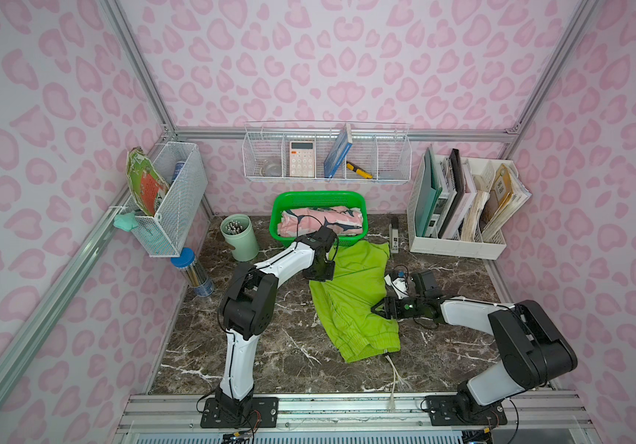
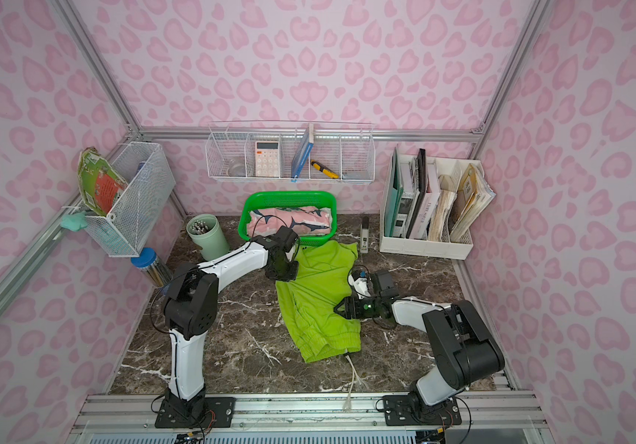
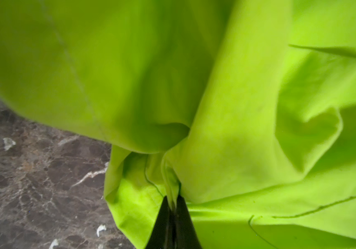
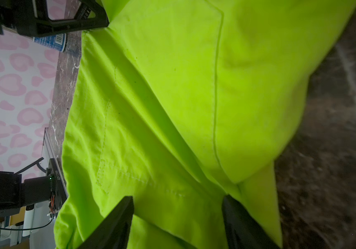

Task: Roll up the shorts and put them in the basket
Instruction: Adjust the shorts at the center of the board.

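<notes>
In both top views the green shorts lie spread on the marble desk between the two arms. Their gathered waistband is toward the arms' bases, and the white drawstring trails from it. The left tool points down onto the cloth's far corner. From above its tips are hidden under the wrist, so their stance cannot be told here. The right tool lies low and tilted about halfway between level and straight down at the opposite side edge, its tips reaching over the fabric. Just beyond the left tool's wrist the green basket holds the pink shorts, bundled up and apart from both tools.

In the left wrist view the left tool has its two dark fingers pressed together, pinching a gathered fold of the green shorts. Ahead of the tips the cloth rises in loose folds and fills most of the view. Bare desk shows to one side of the fingers.

In the right wrist view the right tool stands with its fingers spread wide, one on each side of a raised ridge of green cloth, and nothing is clamped between them. Whether the pads touch the fabric cannot be told. The cloth stretches away ahead of the tips, with seams and stitching visible, and blurred dark desk lies outside one finger.
</notes>
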You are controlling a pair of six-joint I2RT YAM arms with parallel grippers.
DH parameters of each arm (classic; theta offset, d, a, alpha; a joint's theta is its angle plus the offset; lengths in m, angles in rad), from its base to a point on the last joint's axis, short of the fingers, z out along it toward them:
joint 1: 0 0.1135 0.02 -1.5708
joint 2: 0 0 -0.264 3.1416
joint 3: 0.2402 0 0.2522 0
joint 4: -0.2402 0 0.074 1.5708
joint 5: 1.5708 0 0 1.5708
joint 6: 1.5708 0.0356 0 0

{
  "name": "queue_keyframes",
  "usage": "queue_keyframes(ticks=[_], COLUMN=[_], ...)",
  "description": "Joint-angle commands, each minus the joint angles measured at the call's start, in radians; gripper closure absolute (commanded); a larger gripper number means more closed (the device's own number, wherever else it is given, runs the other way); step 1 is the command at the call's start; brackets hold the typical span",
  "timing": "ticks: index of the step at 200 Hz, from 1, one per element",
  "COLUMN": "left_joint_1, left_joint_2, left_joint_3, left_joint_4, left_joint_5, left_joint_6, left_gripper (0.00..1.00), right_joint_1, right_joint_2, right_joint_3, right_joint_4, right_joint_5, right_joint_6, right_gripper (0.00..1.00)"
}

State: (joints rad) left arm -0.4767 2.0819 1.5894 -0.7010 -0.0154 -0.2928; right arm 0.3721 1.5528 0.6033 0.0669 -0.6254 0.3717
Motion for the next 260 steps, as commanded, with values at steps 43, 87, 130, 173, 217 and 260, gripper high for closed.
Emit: queue_keyframes(ticks=[43,87,130,173,217,260], left_joint_1=[0.029,0.025,-0.054,-0.158,-0.197,-0.173], left_joint_2=[-0.04,-0.18,-0.307,-0.309,-0.21,-0.12], left_joint_3=[-0.018,-0.046,-0.114,-0.245,-0.3,-0.256], left_joint_4=[0.036,0.084,0.092,0.178,0.245,0.156], left_joint_5=[-0.103,-0.03,0.097,0.332,0.422,0.308], left_joint_6=[-0.037,-0.033,-0.023,-0.119,-0.187,-0.187], left_gripper=[0.22,0.15,0.17,0.83,1.0,1.0], right_joint_1=[-0.003,-0.055,-0.084,-0.08,-0.004,0.013], right_joint_2=[-0.167,-0.285,-0.329,-0.381,-0.357,-0.326], right_joint_3=[-0.011,-0.048,-0.145,-0.24,-0.276,-0.305], right_joint_4=[-0.144,-0.234,-0.272,-0.225,-0.175,-0.089], right_joint_5=[0.098,0.092,0.053,-0.011,-0.027,-0.013], right_joint_6=[-0.019,-0.012,0.025,0.094,0.145,0.195], right_gripper=[0.14,0.07,0.07,0.07,0.07,0.07])
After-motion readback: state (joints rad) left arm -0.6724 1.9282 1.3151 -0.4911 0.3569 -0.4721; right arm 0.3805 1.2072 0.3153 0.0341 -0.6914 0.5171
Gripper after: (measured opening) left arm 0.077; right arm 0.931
